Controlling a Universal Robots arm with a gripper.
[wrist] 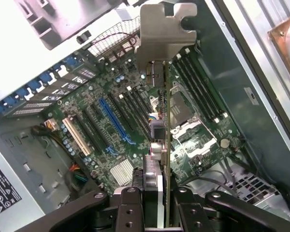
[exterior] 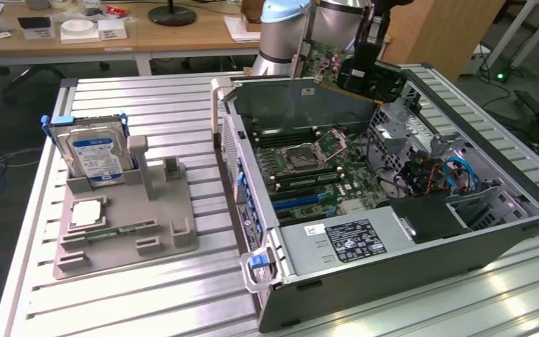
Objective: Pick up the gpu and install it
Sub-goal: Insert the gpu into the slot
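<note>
My gripper point(wrist: 157, 195) is shut on the gpu point(wrist: 166, 96), which I see edge-on in the wrist view, its silvery metal bracket point(wrist: 165, 34) at the far end. The card hangs upright above the motherboard point(wrist: 116, 145), over the processor socket and memory slots, with the long blue slot point(wrist: 113, 121) off to one side of it. In the exterior view the gpu point(exterior: 324, 67) is held by the gripper point(exterior: 363, 67) above the far end of the open computer case point(exterior: 494, 232), clear of the board below.
A grey fixture point(exterior: 157, 242) at the exterior view's left holds a blue-labelled hard drive point(exterior: 96, 158), a processor point(exterior: 87, 210) and a memory stick point(exterior: 120, 229). Inside the case are a power supply point(exterior: 344, 242), cables point(exterior: 457, 175) and a processor socket point(exterior: 311, 151).
</note>
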